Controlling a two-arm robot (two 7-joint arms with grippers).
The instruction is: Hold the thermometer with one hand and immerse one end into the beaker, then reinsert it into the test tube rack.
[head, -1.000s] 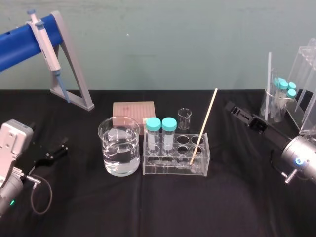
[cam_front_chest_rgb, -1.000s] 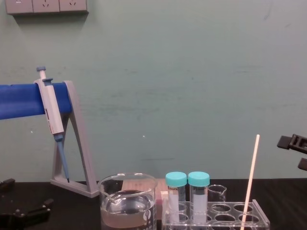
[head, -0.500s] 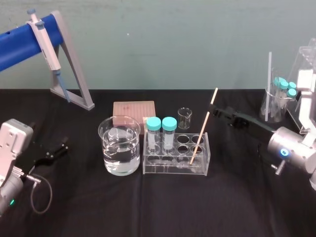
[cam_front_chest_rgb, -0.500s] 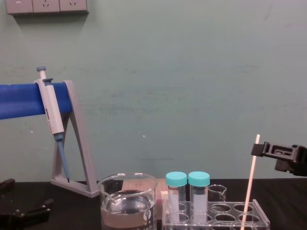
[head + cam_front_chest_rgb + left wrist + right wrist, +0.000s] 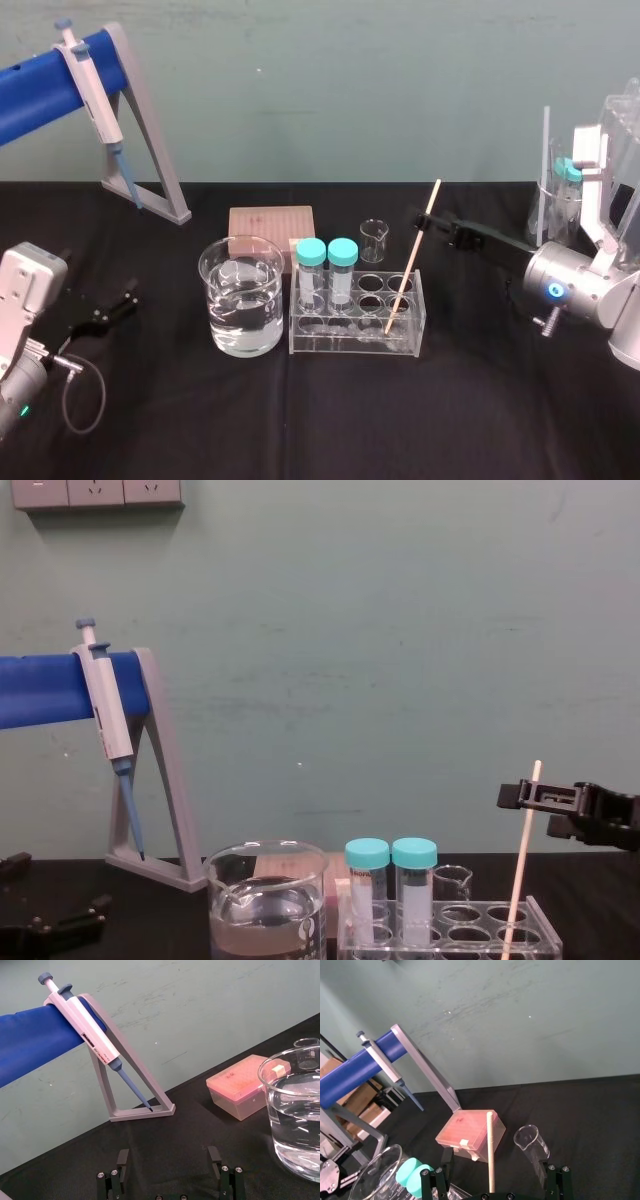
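Note:
The thermometer (image 5: 412, 255), a thin cream rod, leans in a right-hand hole of the clear test tube rack (image 5: 357, 338), its top tilted to the right. My right gripper (image 5: 425, 222) has come in from the right at the rod's upper part. In the right wrist view the thermometer (image 5: 490, 1152) stands between the fingers of the open right gripper (image 5: 491, 1167), touching neither. From the chest, the right gripper (image 5: 515, 796) is level with the upper thermometer (image 5: 522, 860). The beaker (image 5: 241, 297), partly filled with water, stands left of the rack. My left gripper (image 5: 110, 308) rests open at the far left.
Two teal-capped tubes (image 5: 327, 268) stand in the rack's left holes. Behind it are a small glass beaker (image 5: 373, 240) and a pink tip box (image 5: 270, 225). A pipette (image 5: 92, 95) hangs on the grey-and-blue stand (image 5: 150, 150) at back left. Glassware (image 5: 565, 205) crowds the far right.
My right arm has swung left from the table's right side, bringing its open fingers to either side of the thermometer's upper part. The left arm and the thermometer have not moved.

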